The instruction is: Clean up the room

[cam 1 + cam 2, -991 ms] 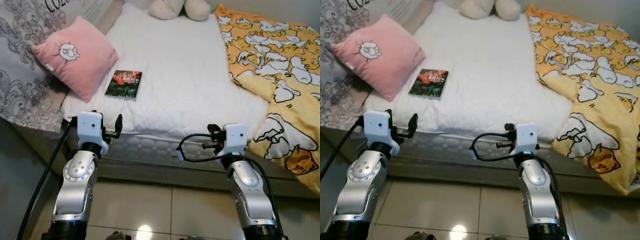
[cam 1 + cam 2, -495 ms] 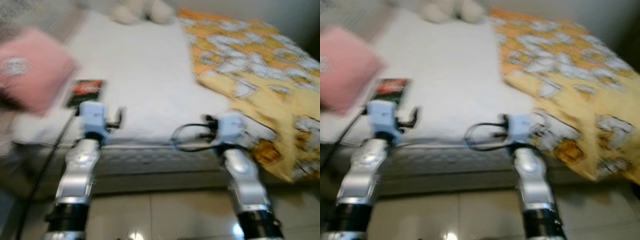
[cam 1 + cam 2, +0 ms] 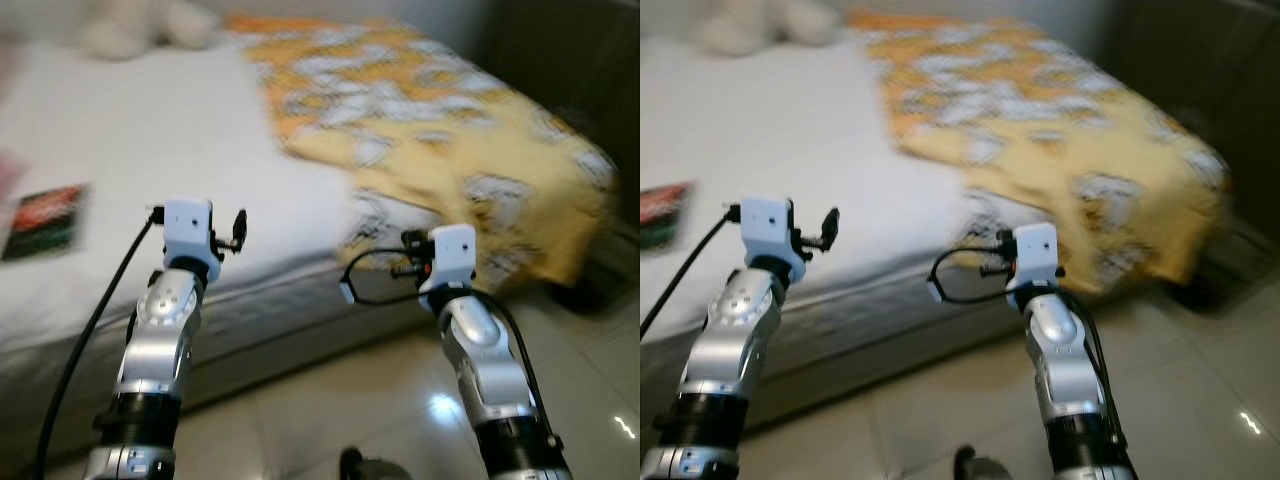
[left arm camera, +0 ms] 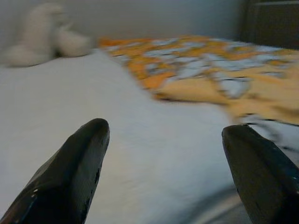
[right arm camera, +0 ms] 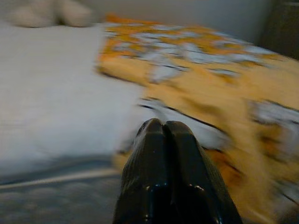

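The views are blurred. Both arms are raised before the bed [image 3: 150, 130], over its near edge. The left gripper [image 4: 163, 172] holds nothing, its fingers spread wide. The right gripper [image 5: 164, 135] has its fingers pressed together, empty. A book [image 3: 45, 220] lies near the bed's left edge. A yellow blanket [image 3: 450, 130] covers the right side and hangs over the near corner. A plush toy [image 3: 140, 25] sits at the far edge.

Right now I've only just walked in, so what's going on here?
Nothing is being handled. The robot stands at the edge of the bed, both arms raised before it. The left end effector is open, the right end effector shut and empty. A book lies on the white mattress; a yellow blanket drapes the right side.
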